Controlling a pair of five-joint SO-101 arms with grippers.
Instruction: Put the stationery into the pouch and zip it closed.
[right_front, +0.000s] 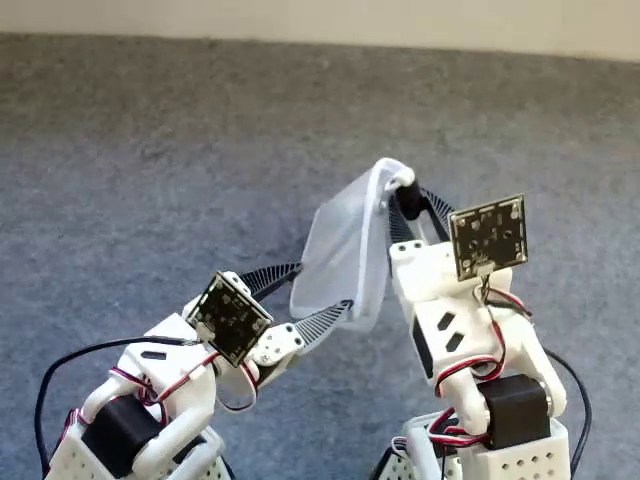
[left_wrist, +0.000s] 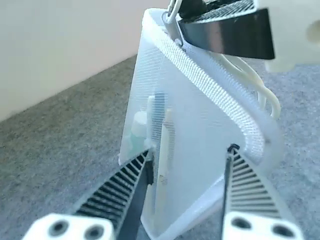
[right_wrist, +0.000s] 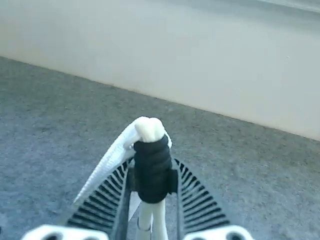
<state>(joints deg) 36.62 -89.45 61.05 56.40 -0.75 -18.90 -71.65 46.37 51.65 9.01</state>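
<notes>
As right claw (right_wrist: 151, 171) grips it, pouch (left_wrist: 200, 140) upright

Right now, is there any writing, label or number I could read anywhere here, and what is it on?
No text can be read.
pouch: plain mesh, no print seen.
stationery inside it: any labels blurred behind the mesh.
circuit boards on the wrists: markings too small to read.
zip pull, held in the right fingers: no marking.

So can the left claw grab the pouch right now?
Probably yes. The left claw is open with the pouch right between its jaws, and nothing is in the way. The right claw holds the pull tag at the pouch's far end.
</notes>
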